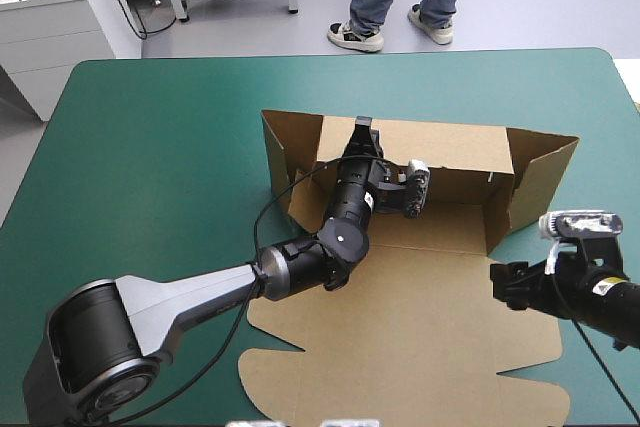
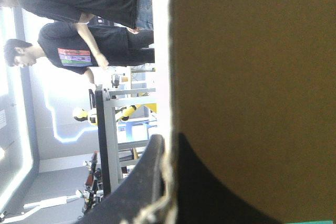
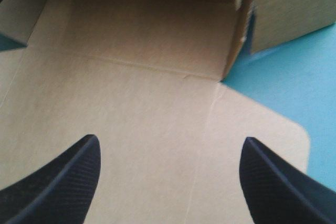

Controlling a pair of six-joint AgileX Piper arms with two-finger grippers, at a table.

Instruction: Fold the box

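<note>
One brown box [image 1: 440, 327] lies on the teal-green tabletop [image 1: 150, 147], reaching from the tabletop's centre toward 5 o'clock. It is partly raised. Three walls stand upright, one at the box's 12 o'clock, one at 9 o'clock and one at 3 o'clock. The rest of the board lies flat toward 6 o'clock.

I have two arms and two tools. Seen from above, my left arm enters from 7 o'clock, bends at the elbow over the flat board and stretches toward 12 o'clock. My left tool [image 1: 362, 135] sits on the top edge of the 12 o'clock wall. Through my left wrist camera, the left tool [image 2: 169, 142] is all but closed and pinches that wall, one black finger on each face of the board. The box [image 2: 252, 77] fills the view beside one finger.

My right arm enters from 4 o'clock and stays low. My right tool [image 1: 503, 284] is at the flat board's 3 o'clock edge, just short of the 3 o'clock wall. Through my right wrist camera, the right tool [image 3: 169, 139] has its two fingers spread wide and holds nothing. The box floor [image 3: 136, 103] lies ahead of them, and bare tabletop [image 3: 294, 77] shows beyond the wall.
</note>
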